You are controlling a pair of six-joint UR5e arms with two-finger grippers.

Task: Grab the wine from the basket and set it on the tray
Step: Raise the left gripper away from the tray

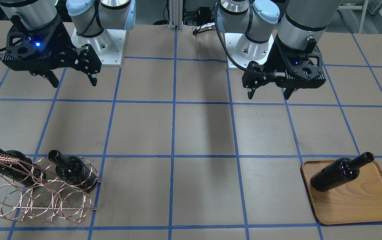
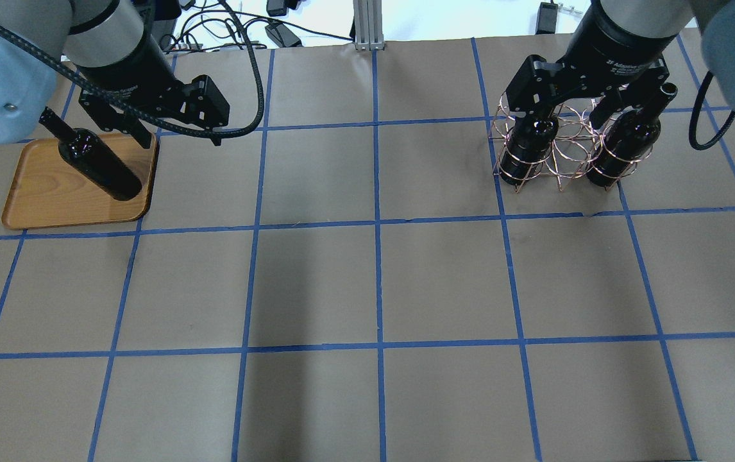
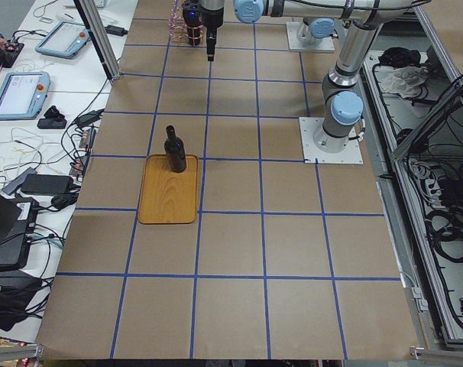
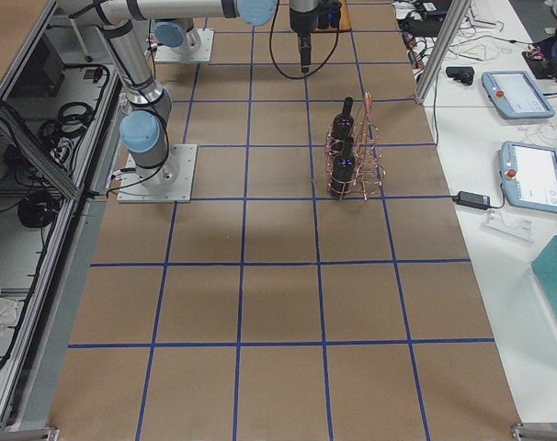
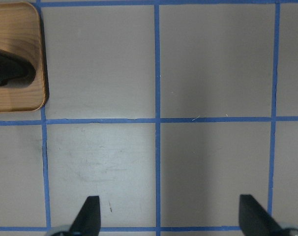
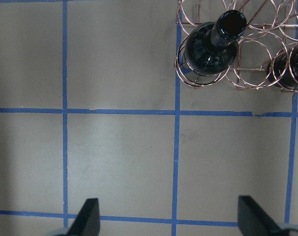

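One wine bottle (image 1: pixel 341 171) stands upright on the wooden tray (image 1: pixel 361 203); both also show in the overhead view, bottle (image 2: pixel 95 163) on tray (image 2: pixel 40 199). Two more bottles (image 1: pixel 11 165) (image 1: pixel 72 170) stand in rings of the copper wire basket (image 1: pixel 41 196). My left gripper (image 1: pixel 269 93) is open and empty, raised above the table beside the tray on the robot's side. My right gripper (image 1: pixel 72 80) is open and empty, raised on the robot's side of the basket. The right wrist view shows one bottle's mouth (image 6: pixel 210 49) and the basket (image 6: pixel 252 81) ahead of the fingers.
The table is brown paper with a blue tape grid (image 2: pixel 377 224). The arm bases (image 1: pixel 97 43) (image 1: pixel 251 46) stand at the robot's edge. Tablets and cables lie on side benches (image 4: pixel 527 138) beyond the table's far edge.
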